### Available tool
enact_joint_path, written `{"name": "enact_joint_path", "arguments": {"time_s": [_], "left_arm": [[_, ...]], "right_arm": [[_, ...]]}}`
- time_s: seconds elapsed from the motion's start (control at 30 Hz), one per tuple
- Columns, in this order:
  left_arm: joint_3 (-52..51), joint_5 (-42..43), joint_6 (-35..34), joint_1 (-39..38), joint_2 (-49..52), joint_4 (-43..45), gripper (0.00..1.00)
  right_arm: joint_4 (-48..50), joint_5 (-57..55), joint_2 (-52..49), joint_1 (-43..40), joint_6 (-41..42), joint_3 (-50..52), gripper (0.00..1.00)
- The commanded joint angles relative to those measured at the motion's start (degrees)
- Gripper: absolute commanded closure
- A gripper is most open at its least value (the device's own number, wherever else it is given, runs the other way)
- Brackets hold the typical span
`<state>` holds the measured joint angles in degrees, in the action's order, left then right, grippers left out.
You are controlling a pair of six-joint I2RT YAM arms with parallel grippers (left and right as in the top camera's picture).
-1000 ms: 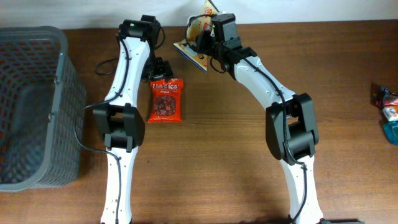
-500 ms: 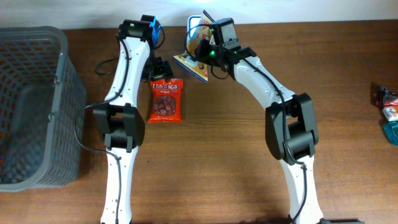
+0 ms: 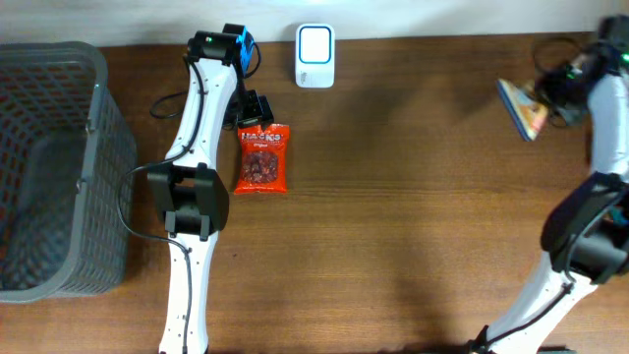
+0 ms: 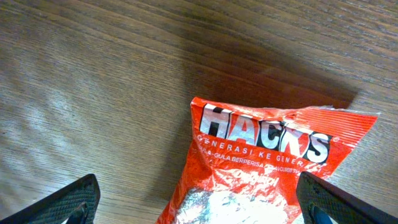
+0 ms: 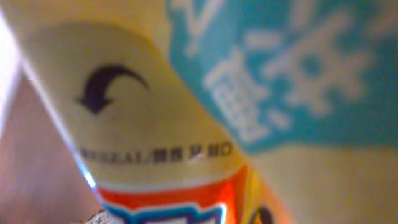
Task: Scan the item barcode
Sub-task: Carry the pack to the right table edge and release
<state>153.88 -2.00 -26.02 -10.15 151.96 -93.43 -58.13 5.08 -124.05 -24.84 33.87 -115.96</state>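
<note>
A white barcode scanner (image 3: 314, 41) stands at the table's back edge, uncovered. My right gripper (image 3: 552, 90) is far to the right of it, shut on a yellow and blue snack packet (image 3: 520, 106) held above the table. That packet (image 5: 186, 118) fills the right wrist view, blurred, and hides the fingers. A red HACKS candy packet (image 3: 261, 157) lies flat on the wood by my left arm. My left gripper (image 3: 257, 104) hovers over its top end. In the left wrist view the packet (image 4: 261, 162) lies between the wide-open fingers (image 4: 71, 200), untouched.
A grey mesh basket (image 3: 98, 147) takes up the left side of the table. A black cable (image 3: 162, 103) loops behind the left arm. The right arm's base (image 3: 439, 352) stands at the front edge.
The right arm swung from in front of the scanner to the far right, carrying the yellow packet. The scanner now shows fully. The left arm and red packet stayed put.
</note>
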Motion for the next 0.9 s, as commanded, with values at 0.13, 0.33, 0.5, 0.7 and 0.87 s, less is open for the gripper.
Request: {"name": "enact_joint_path", "arguments": {"time_s": [0.13, 0.33, 0.5, 0.7, 0.87], "left_arm": [[0.7, -0.8, -0.5, 0.1, 0.1, -0.1, 0.01], [0.7, -0.8, -0.5, 0.1, 0.1, -0.1, 0.01], [0.7, -0.8, -0.5, 0.1, 0.1, -0.1, 0.01], [0.7, -0.3, -0.5, 0.1, 0.1, -0.1, 0.01], [0.7, 8.8, 0.8, 0.1, 0.1, -3.1, 0.02]], "right_arm": [[-1.3, -10.5, 0.8, -11.2, -6.7, 1.6, 0.43], [-5.1, -8.1, 0.8, -10.7, -6.6, 1.6, 0.02], [-12.3, 8.6, 0.8, -6.8, -6.6, 1.6, 0.01], [-24.2, 8.1, 2.0, -3.3, -9.8, 1.6, 0.01], [-30.2, 9.6, 12.5, -1.0, -13.1, 1.6, 0.01]]}}
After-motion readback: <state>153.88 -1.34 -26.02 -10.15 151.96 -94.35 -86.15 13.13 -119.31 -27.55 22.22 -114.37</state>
